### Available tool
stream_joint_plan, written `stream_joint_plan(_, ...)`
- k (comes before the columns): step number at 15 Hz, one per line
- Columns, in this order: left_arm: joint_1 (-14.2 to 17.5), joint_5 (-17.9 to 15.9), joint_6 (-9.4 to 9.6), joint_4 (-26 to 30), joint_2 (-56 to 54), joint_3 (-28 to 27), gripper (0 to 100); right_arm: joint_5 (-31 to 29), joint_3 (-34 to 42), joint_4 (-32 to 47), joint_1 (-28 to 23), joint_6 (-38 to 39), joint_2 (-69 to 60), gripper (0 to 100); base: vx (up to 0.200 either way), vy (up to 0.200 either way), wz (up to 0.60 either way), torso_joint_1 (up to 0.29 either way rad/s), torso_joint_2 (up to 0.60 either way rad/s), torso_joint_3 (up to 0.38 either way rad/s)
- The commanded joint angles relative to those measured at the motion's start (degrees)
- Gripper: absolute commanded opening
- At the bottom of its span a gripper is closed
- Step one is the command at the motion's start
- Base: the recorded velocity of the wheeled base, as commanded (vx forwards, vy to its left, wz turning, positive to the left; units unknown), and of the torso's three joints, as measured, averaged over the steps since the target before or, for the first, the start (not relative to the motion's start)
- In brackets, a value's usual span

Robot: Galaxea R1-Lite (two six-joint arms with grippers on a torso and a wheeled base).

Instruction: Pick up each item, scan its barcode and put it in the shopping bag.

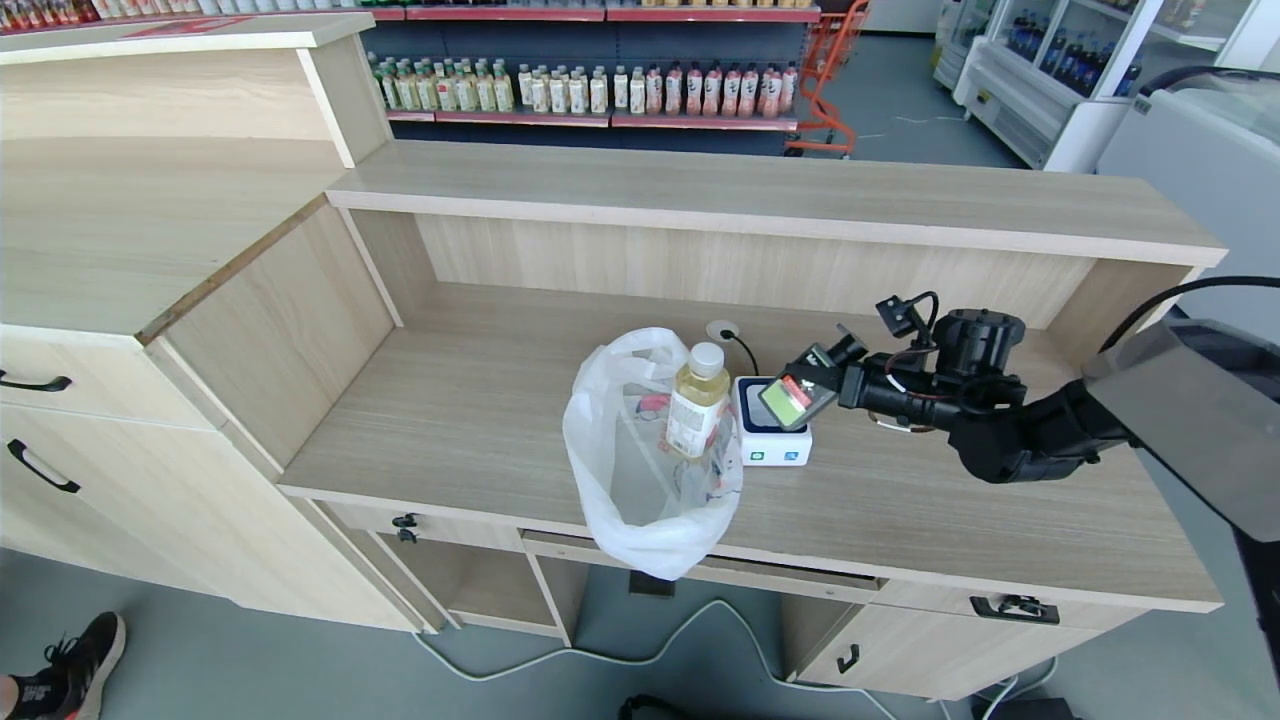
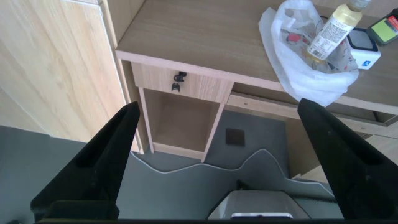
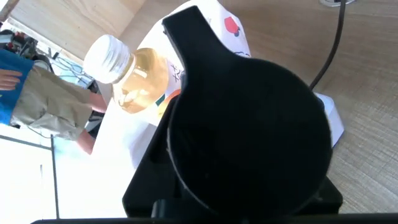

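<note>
A white plastic shopping bag (image 1: pixel 625 470) stands open on the wooden counter (image 1: pixel 470 400), hanging a little over its front edge. A bottle of yellow drink (image 1: pixel 697 400) with a white cap stands upright inside it. Right beside the bag sits the white scanner (image 1: pixel 775 445). My right gripper (image 1: pixel 800 395) is shut on a small flat green and red item (image 1: pixel 793 400), held tilted just above the scanner. In the right wrist view the bottle (image 3: pixel 140 78) lies just beyond the dark held item. My left gripper (image 2: pixel 217 109) hangs open and empty, held back above counter height, left of the bag (image 2: pixel 298 59).
A raised back shelf (image 1: pixel 760 200) runs behind the counter, and a taller cabinet (image 1: pixel 150 200) closes off the left. A black cable (image 1: pixel 745 352) leads from a port to the scanner. A locked drawer (image 2: pixel 180 81) sits under the front edge.
</note>
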Motion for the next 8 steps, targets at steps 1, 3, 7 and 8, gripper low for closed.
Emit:
stream_joint_plan(1, 0.0, 0.0, -0.02, 0.0, 0.0, 0.0, 100, -0.1, -1.4, 0.0, 0.7, 0.0, 1.8, 0, 0.0, 0.0, 0.0, 0.0, 0.0, 0.0)
stream_joint_plan(3, 0.0, 0.0, -0.02, 0.0, 0.0, 0.0, 100, -0.1, -2.2, 0.0, 0.9, -0.1, 2.8, 0, 0.0, 0.0, 0.0, 0.0, 0.0, 0.0)
stream_joint_plan(7, 0.0, 0.0, -0.02, 0.0, 0.0, 0.0, 100, -0.1, -6.1, 0.4, 1.3, -0.2, 4.9, 0, 0.0, 0.0, 0.0, 0.0, 0.0, 0.0)
stream_joint_plan(8, 0.0, 0.0, -0.02, 0.0, 0.0, 0.0, 100, -0.1, -7.1, 0.6, 1.5, -0.2, 5.2, 0, 0.0, 0.0, 0.0, 0.0, 0.0, 0.0)
